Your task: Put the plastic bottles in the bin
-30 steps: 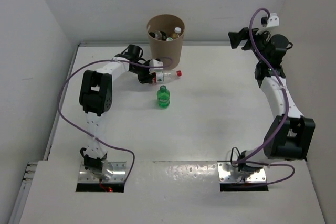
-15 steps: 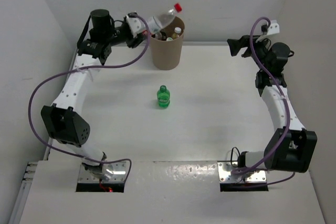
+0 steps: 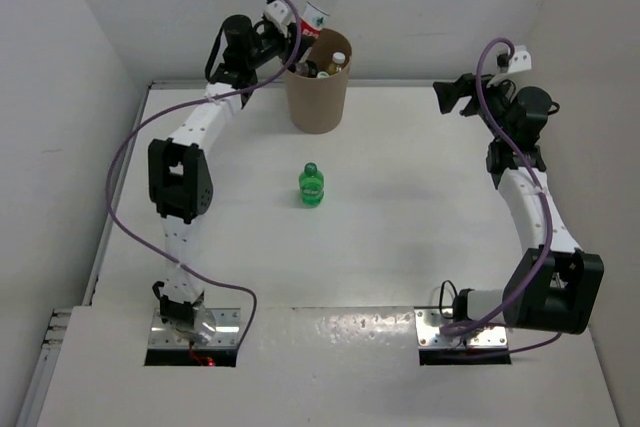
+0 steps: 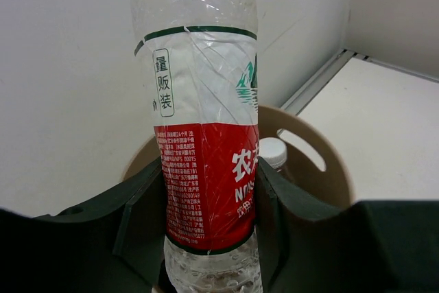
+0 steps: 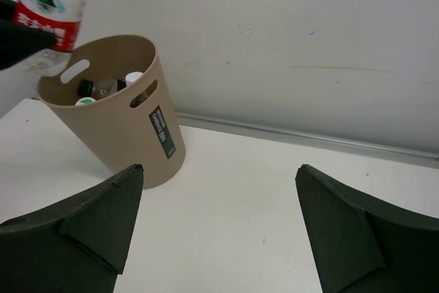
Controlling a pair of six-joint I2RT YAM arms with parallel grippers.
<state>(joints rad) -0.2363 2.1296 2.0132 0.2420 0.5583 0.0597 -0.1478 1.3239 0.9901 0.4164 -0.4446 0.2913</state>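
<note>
Bottle [image 4: 206, 101] with red label gripped in left claw [image 4: 208, 217], over bin [image 3: 318, 97] rim, right claw [image 5: 219, 169] spread wide, empty

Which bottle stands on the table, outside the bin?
The green bottle, upright on the table. The red-labelled bottle is in the left gripper above the bin; the others are inside it.

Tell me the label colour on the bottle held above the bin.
The label is red below, white above; left wrist view.
</note>
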